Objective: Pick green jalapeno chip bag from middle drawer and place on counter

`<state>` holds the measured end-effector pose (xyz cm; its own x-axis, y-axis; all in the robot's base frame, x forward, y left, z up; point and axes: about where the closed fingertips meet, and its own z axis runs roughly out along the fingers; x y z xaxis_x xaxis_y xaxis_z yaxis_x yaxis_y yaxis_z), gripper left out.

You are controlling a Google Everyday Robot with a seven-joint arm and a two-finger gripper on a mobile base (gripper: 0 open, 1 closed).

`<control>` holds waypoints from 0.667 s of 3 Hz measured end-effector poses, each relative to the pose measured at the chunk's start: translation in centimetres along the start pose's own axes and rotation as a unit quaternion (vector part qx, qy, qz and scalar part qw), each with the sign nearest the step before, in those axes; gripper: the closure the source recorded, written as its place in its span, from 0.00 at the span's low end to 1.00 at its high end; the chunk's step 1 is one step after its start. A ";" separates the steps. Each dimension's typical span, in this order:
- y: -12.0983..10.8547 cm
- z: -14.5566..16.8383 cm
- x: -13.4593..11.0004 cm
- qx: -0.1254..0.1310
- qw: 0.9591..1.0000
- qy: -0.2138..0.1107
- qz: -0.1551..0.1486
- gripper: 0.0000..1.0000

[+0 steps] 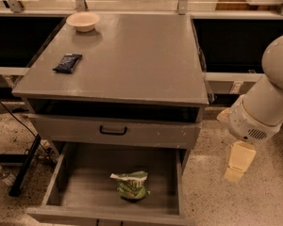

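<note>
**A:** How far along is the job?

**B:** Barely begun, I'd say. The middle drawer (85, 173) stands pulled out. The green jalapeno chip bag (131, 185) lies on its grey floor, toward the front and apart from both side walls.

**A:** And the pincer?

**B:** The pincer (238, 163) hangs to the right of the cabinet, below the bulky white arm (269, 98) and over the speckled floor. It is outside the drawer and well apart from the bag. I cannot tell whether it is open or closed. It has no hold of the bag, which lies untouched in the drawer.

**A:** What's on the surface?

**B:** The surface (132, 55) carries a pale bowl (83, 21) at its far left corner and a small dark packet (67, 62) near the left edge. There is no green bag up there, and most of the top is bare grey.

**A:** So what's left?

**B:** Nearly everything, as I judge it. The open drawer is the only part in place. The pincer has yet to come across and down into the drawer, take the bag, lift it past the closed drawer front (113, 130) above, and set it on the surface.
</note>
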<state>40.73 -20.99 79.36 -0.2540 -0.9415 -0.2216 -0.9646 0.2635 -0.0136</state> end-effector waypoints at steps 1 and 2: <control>0.0 0.2 0.0 -0.002 1.000 -0.001 0.001 0.00; -0.4 2.3 -0.1 -0.023 0.999 -0.042 0.000 0.00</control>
<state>41.33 -20.51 77.18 -0.2489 -0.9199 -0.3030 -0.9673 0.2517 0.0305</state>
